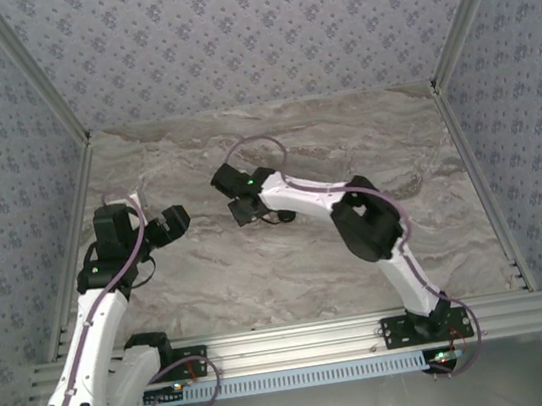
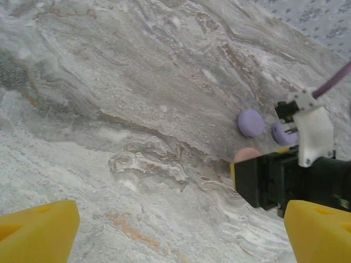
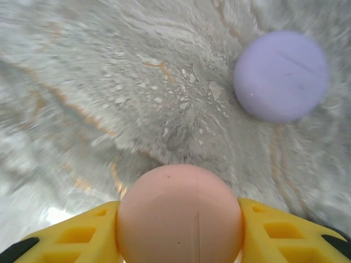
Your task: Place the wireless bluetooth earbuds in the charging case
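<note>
A round pale pink charging case (image 3: 180,213) is held just off the marble table between the yellow fingers of my right gripper (image 3: 179,233), which touch it on both sides. A round purple case (image 3: 281,75) lies on the table beyond it, apart from the fingers. In the left wrist view the purple case (image 2: 250,123) and the pink case's edge (image 2: 247,154) show by the right gripper's black body. Beside them lies a second round purple case, partly hidden. My left gripper (image 2: 178,233) hangs open over bare marble, left of the right gripper (image 1: 243,207).
The marble table (image 1: 363,139) is walled by patterned panels at the back and both sides. An aluminium rail (image 1: 301,345) runs along the near edge. A purple cable (image 1: 253,145) loops above the right wrist.
</note>
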`<action>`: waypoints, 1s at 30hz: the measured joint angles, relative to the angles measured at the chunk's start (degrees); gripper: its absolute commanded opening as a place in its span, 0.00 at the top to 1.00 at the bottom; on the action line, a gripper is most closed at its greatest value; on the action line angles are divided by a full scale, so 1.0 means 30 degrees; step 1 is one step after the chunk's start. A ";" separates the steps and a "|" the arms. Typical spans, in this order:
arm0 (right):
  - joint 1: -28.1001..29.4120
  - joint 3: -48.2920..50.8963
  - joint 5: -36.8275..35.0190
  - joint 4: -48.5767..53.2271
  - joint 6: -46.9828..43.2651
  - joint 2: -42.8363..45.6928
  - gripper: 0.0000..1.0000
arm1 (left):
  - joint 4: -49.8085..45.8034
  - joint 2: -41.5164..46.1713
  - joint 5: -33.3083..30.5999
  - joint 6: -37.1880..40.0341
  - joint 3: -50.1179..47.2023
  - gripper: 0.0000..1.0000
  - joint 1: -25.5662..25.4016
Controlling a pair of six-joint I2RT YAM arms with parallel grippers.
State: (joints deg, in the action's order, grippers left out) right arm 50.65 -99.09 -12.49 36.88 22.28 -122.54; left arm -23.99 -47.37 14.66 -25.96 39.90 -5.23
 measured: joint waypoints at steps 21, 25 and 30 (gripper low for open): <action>0.3366 1.1599 -0.0991 -0.8029 -1.5744 1.6968 0.56 | 0.5428 0.1785 1.0142 0.0765 0.0007 0.19 -0.1260; 0.3570 1.2065 -0.0998 -0.8306 -1.7231 1.8163 0.56 | 0.6149 0.1880 1.0826 0.0678 0.0160 0.25 -0.3147; 0.3847 1.2291 -0.1137 -0.8561 -1.8323 1.8564 0.56 | 0.7453 0.1588 1.0542 0.0313 0.0474 0.32 -0.5865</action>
State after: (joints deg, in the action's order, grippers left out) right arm 62.19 -62.22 -15.90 11.20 -32.69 -66.85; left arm -1.63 -42.61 46.28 -25.02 41.32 -22.83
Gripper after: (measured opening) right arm 0.471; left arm 0.709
